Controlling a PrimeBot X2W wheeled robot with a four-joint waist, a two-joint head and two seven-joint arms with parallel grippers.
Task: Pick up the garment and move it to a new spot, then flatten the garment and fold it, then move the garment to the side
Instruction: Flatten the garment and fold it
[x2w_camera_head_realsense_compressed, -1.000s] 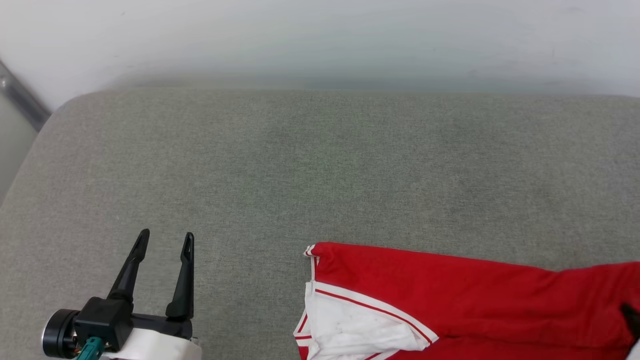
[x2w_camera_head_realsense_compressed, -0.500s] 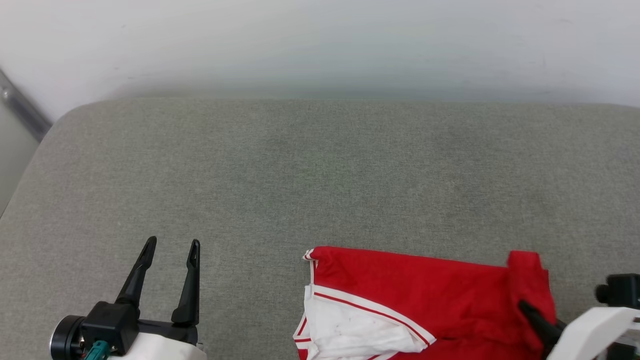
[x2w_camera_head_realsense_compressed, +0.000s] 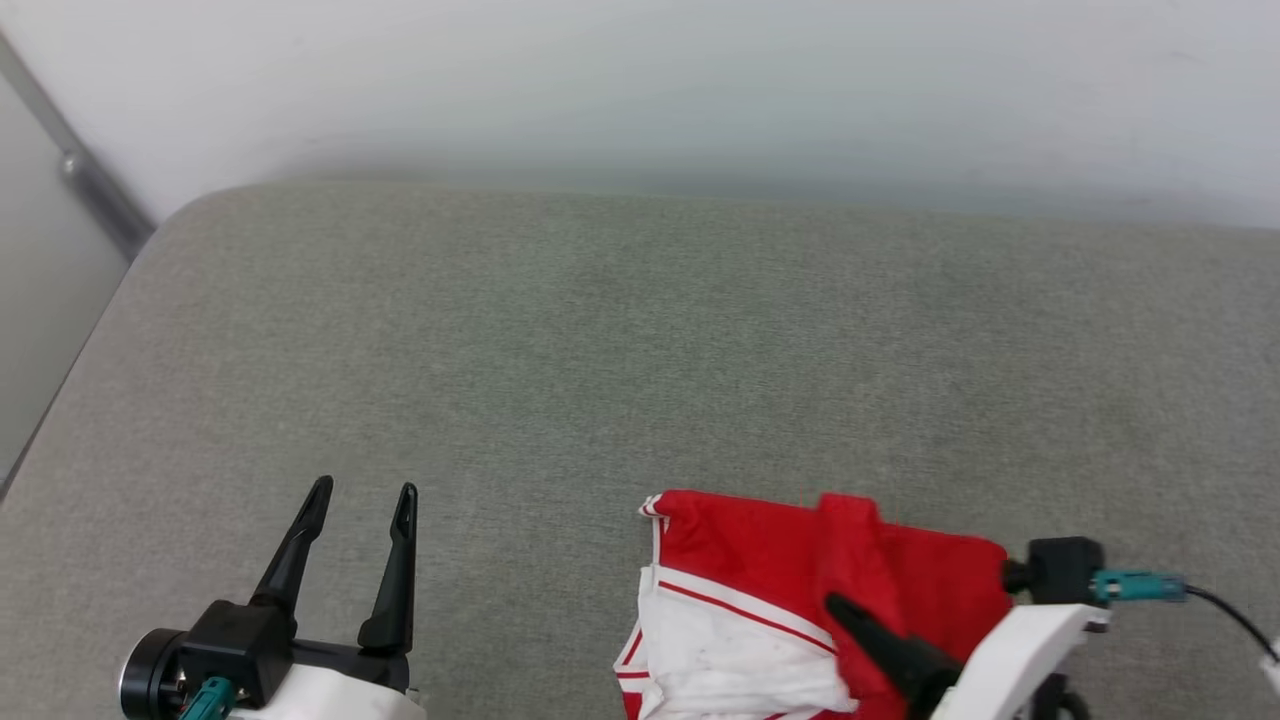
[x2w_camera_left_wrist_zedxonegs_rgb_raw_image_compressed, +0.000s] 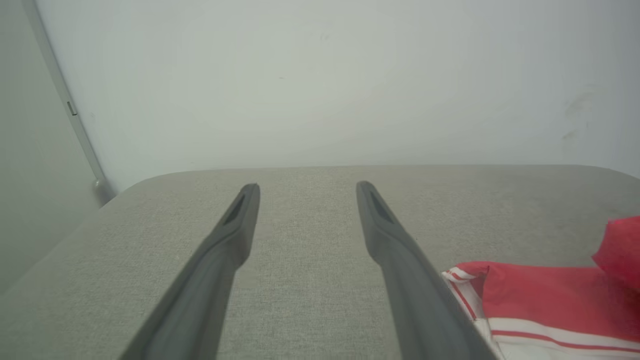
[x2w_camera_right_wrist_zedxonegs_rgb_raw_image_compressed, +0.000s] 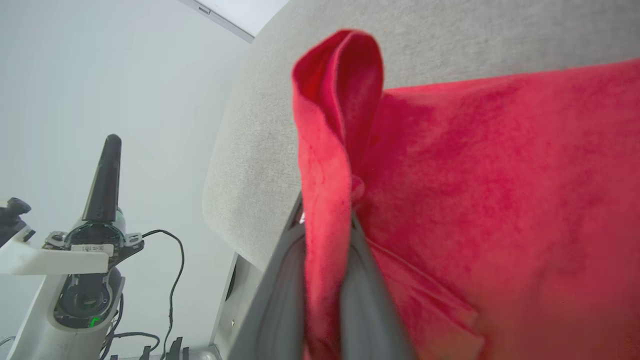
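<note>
The garment (x2w_camera_head_realsense_compressed: 740, 560) lies near, right of centre, on the grey cushion (x2w_camera_head_realsense_compressed: 600, 350), a red fold clamped in the jaws of the right gripper (x2w_camera_head_realsense_compressed: 850, 612); the left gripper (x2w_camera_head_realsense_compressed: 362, 490) hovers near left, jaws parted, empty

The jersey (x2w_camera_head_realsense_compressed: 770, 545) is soft red cloth, matt, and close up in the right wrist view its knit looks faintly fuzzy. Its white sleeve (x2w_camera_head_realsense_compressed: 720, 650) is smoother cloth with a few faint grey specks, edged in flat red-and-white trim. The cushion (x2w_camera_head_realsense_compressed: 600, 350) is covered in grey-green woven fabric, coarse-grained and dull. The long fingers of the left gripper (x2w_camera_head_realsense_compressed: 365, 487) and the right gripper (x2w_camera_head_realsense_compressed: 838, 603) look like dark matt plastic with smooth sides. The forearm shells (x2w_camera_head_realsense_compressed: 1010, 650) are white plastic with a slight sheen. The wall (x2w_camera_head_realsense_compressed: 640, 80) is pale, smooth and matt, and a grey metal-looking strip (x2w_camera_head_realsense_compressed: 95, 190) runs down it.
</note>
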